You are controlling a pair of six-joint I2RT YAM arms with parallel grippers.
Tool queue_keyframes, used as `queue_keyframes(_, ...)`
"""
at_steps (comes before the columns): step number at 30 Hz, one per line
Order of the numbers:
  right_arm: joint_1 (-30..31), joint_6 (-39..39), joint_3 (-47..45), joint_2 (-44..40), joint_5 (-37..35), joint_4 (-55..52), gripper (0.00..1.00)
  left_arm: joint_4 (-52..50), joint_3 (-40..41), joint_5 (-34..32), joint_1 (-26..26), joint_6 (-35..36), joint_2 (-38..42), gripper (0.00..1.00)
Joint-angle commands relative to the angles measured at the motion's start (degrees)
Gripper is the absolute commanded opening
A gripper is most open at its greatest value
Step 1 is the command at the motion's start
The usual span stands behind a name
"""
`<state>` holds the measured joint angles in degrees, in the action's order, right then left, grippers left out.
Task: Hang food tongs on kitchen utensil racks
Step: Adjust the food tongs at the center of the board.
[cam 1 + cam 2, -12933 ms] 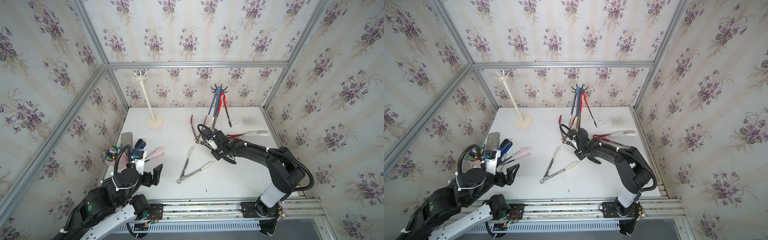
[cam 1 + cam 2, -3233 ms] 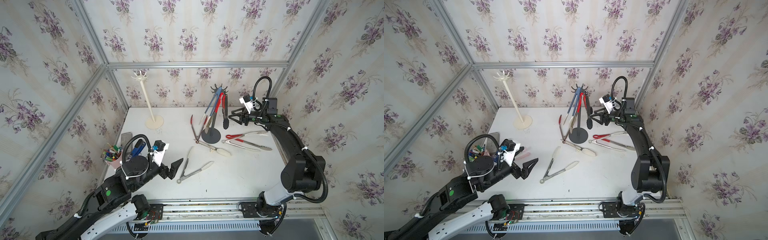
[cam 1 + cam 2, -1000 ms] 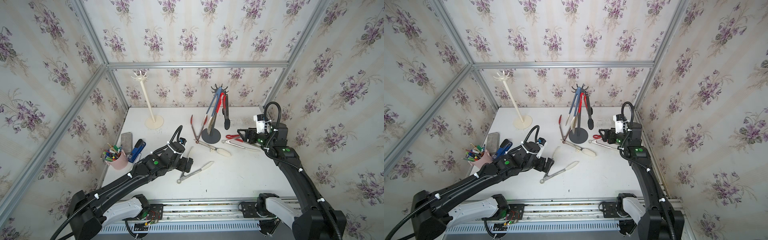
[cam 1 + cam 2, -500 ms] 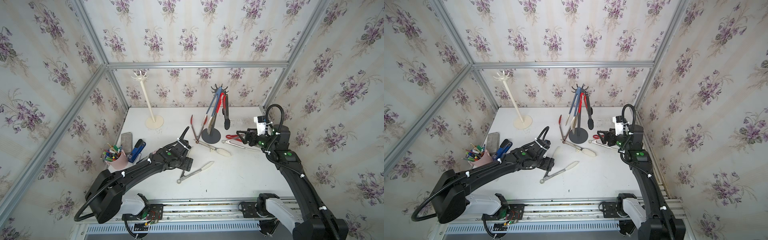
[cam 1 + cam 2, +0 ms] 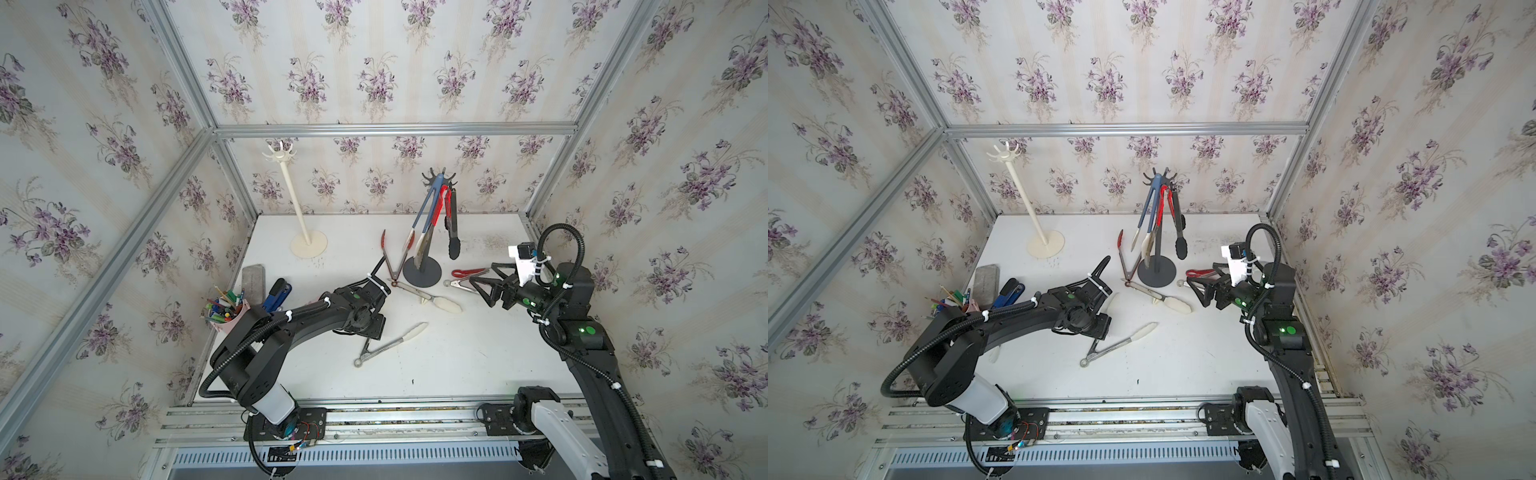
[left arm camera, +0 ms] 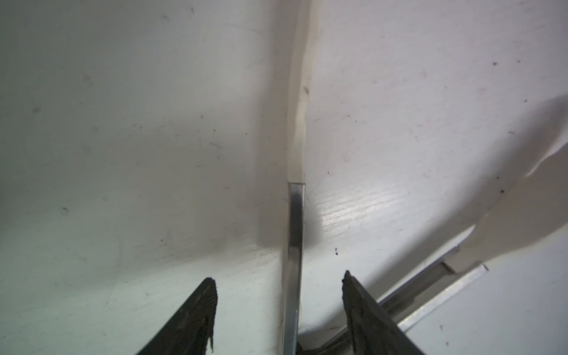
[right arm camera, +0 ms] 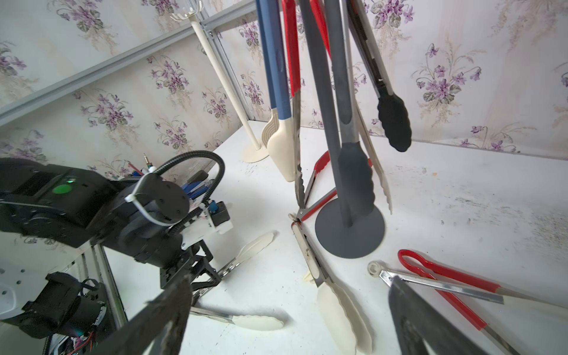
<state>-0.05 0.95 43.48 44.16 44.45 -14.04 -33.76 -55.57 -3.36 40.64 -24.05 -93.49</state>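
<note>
Cream-tipped tongs [image 6: 293, 246] lie, one arm untouched between the parted jaws of the downward-pitched left pincer [image 6: 277, 276]; the right pincer [image 7: 291, 277] hovers wide open.

In a top view the cream-white pole rack [image 5: 308, 247] stands on the white tabletop [image 5: 457, 365] at upper left, the dark grey pole rack [image 5: 422, 272] right of it near the middle, black-tipped tongs [image 5: 453, 245] hanging from it. Just below the grey rack's base lie closed cream-tipped steel tongs [image 5: 428, 296], lower still open cream-tipped steel tongs [image 5: 395, 341], just right of the base red-handled tongs [image 5: 458, 273], and at the left edge a pink pen cup [image 5: 226, 313].
</note>
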Motion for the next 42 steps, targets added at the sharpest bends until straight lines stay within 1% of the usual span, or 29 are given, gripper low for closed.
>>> queue_keyframes(1,0.05,-1.75,-0.35,-1.73,2.96,-2.28,1.0,-0.3,-1.0,0.72,-0.27,-0.68,-2.2,0.64)
queue_keyframes(3,0.05,-2.56,-0.37,-2.7,3.69,-3.73,1.0,-0.26,-1.53,1.3,-0.67,-0.74,-3.52,0.63)
queue_keyframes(7,0.05,-3.15,-0.11,-4.04,4.02,-5.5,1.0,-0.26,-2.69,1.55,-0.99,-0.7,-5.22,0.56)
queue_keyframes(8,0.05,-3.24,-0.11,-4.17,4.26,-5.64,1.0,-0.26,-2.86,1.74,-1.15,-0.96,-5.48,0.48)
queue_keyframes(12,0.05,-3.15,-0.36,-4.52,4.86,-5.65,1.0,-0.47,-3.57,3.14,-1.83,-1.73,-6.92,0.28)
queue_keyframes(14,0.05,-3.1,-0.4,-4.35,4.95,-5.56,1.0,-0.8,-3.84,3.52,-1.95,-2.03,-7.37,0.2)
queue_keyframes(17,0.05,-2.85,-0.3,-4.09,5.13,-5.0,1.0,-1.09,-3.94,3.79,-2.2,-2.73,-7.47,0.14)
queue_keyframes(22,0.05,-2.04,-0.57,-3.64,5.3,-3.51,1.0,-1.4,-3.5,5.34,-2.97,-5.02,-6.42,0.07)
queue_keyframes(25,0.05,-1.83,-0.66,-3.09,5.54,-3.01,1.0,-1.64,-2.91,6.17,-3.76,-7.77,-5.12,0.03)
queue_keyframes(30,0.14,-1.9,-0.76,-2.29,5.4,-2.4,1.0,-1.93,-0.54,5.99,-5.0,-15.89,-1.67,0.01)
queue_keyframes(37,0.48,-3.21,-0.79,-1.01,5.6,-2.05,1.0,0.35,1.54,7.3,-6.18,-26.43,0.95,0.0)
queue_keyframes(42,1.02,-3.24,-1.03,-0.89,5.89,-0.91,1.0,3.83,3.94,7.84,-7.11,-36.55,3.69,0.0)
